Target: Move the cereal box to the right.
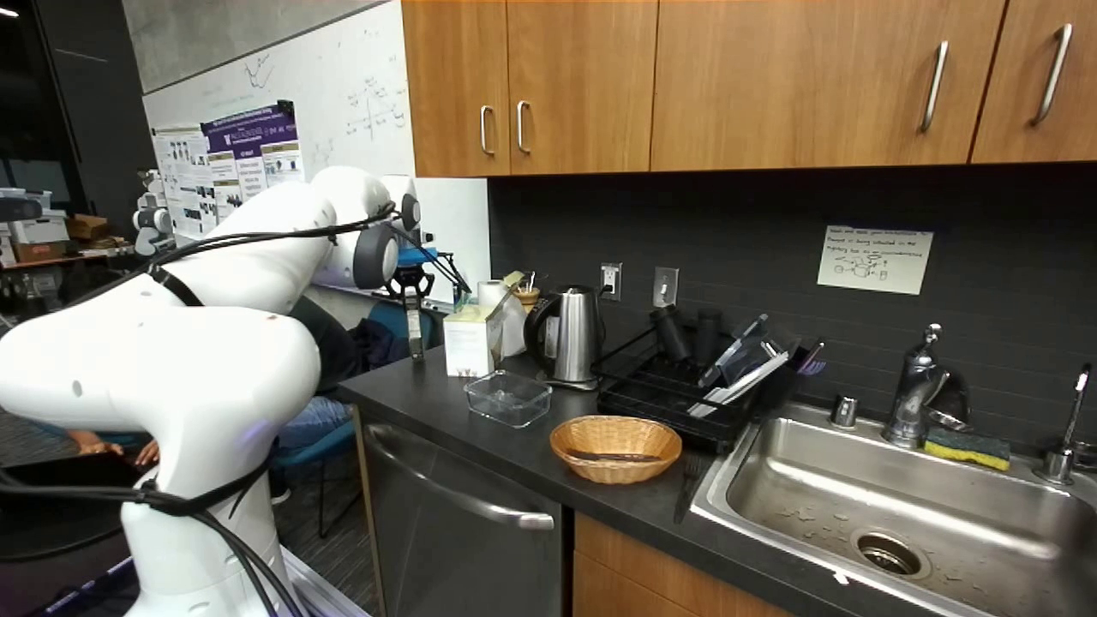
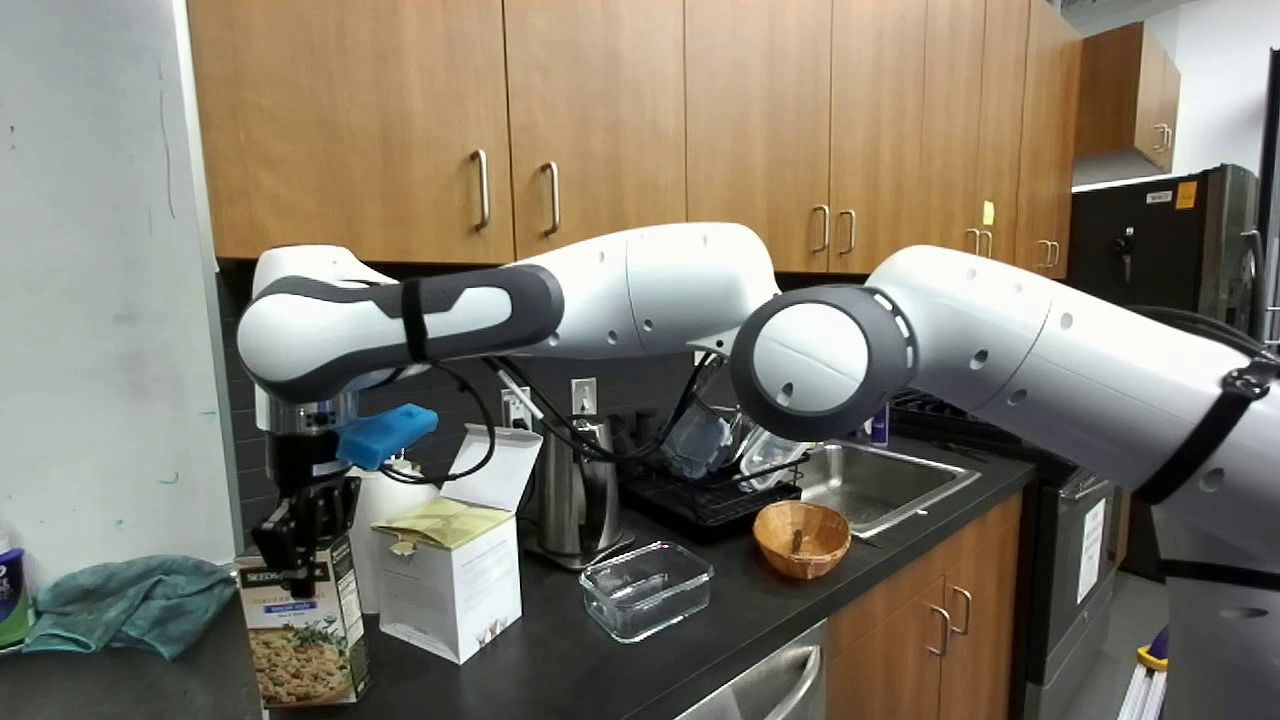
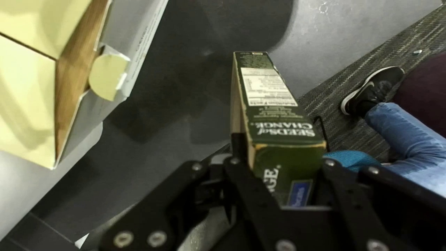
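Observation:
The cereal box (image 3: 268,101) is a tall printed carton, dark green on its narrow side and top, with a tan broad side. In an exterior view its broad face (image 2: 305,665) shows a brownish food picture. It also shows edge-on as a thin upright strip (image 1: 416,334) near the counter's far end. My gripper (image 3: 281,150) is shut on the top of the box, pointing down, one finger against the tan face. The other finger is hidden by the box. The gripper also shows in both exterior views (image 1: 411,287) (image 2: 295,560). Whether the box's base touches the counter is unclear.
A white open carton with pale yellow flaps (image 2: 450,590) stands beside the cereal box, near a white jug (image 2: 385,500). A steel kettle (image 1: 576,334), glass dish (image 1: 508,398), wicker basket (image 1: 615,428) and black dish rack (image 2: 690,495) follow along the counter. A towel (image 2: 130,605) lies opposite.

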Tool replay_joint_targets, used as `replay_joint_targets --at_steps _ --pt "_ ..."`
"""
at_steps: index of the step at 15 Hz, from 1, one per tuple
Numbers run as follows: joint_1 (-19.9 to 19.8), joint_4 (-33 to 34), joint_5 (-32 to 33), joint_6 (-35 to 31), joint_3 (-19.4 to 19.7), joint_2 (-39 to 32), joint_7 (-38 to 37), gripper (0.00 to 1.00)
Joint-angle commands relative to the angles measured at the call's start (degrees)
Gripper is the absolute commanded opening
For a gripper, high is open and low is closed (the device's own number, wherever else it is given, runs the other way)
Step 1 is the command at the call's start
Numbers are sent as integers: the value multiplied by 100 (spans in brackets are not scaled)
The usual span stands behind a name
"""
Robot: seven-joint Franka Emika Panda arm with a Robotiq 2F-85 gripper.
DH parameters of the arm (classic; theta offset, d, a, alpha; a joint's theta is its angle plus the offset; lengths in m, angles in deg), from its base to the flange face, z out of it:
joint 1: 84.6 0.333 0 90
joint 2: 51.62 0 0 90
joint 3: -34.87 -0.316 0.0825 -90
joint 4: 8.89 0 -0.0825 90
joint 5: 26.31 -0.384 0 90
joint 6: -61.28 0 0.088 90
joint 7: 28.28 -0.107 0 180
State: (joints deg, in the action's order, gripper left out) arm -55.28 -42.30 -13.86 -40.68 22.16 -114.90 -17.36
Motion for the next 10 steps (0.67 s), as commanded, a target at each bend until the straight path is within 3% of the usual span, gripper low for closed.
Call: replay_joint_targets --at_steps 1,10 --pt "-18 -100 -52 219 -88 204 90 12" --pt "-35 -306 -12 390 -277 338 85 12"
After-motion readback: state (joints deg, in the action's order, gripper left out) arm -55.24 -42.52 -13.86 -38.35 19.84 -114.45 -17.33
